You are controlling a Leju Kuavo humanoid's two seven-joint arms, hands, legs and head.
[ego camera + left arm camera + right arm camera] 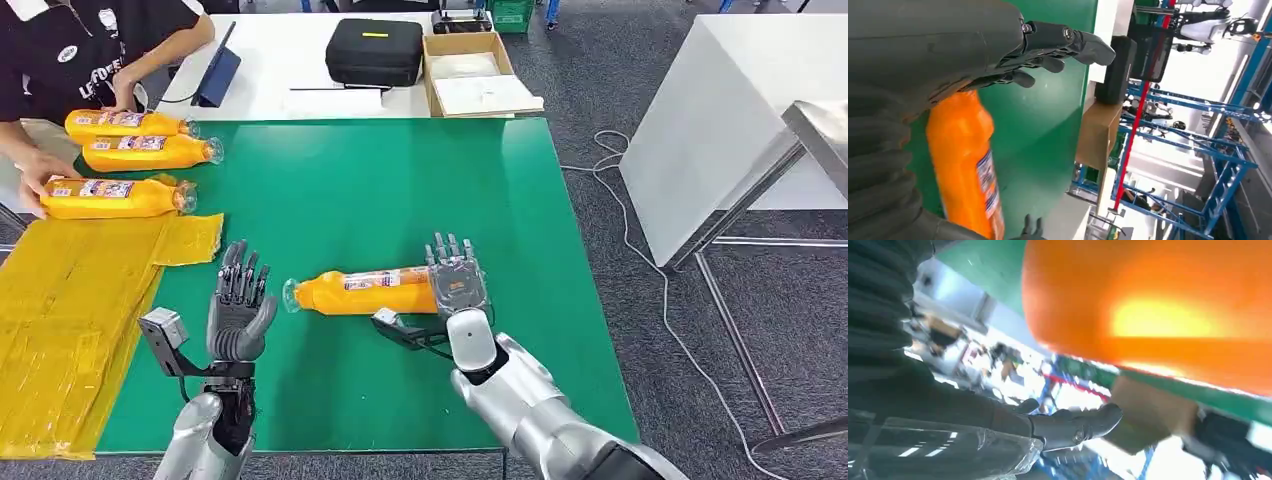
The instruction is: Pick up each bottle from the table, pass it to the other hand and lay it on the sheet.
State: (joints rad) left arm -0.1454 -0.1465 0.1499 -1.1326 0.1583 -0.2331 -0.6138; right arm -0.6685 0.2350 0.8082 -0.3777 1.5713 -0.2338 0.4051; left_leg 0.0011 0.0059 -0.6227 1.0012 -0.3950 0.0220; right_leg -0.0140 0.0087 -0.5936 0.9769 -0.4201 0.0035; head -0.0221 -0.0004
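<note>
Lying on its side on the green surface (400, 180), the orange bottle (365, 291) appears rigid, smooth, probably slippery; grasp mid-body near the label. Right hand (457, 280) rests at its base end, fingers extended, holding nothing. Left hand (240, 300) hovers near the cap, fingers apart, holding nothing.

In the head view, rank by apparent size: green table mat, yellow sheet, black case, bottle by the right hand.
1. green table mat
2. yellow sheet
3. black case and bottle: too alike to rank; the case sits farther from the camera.
</note>
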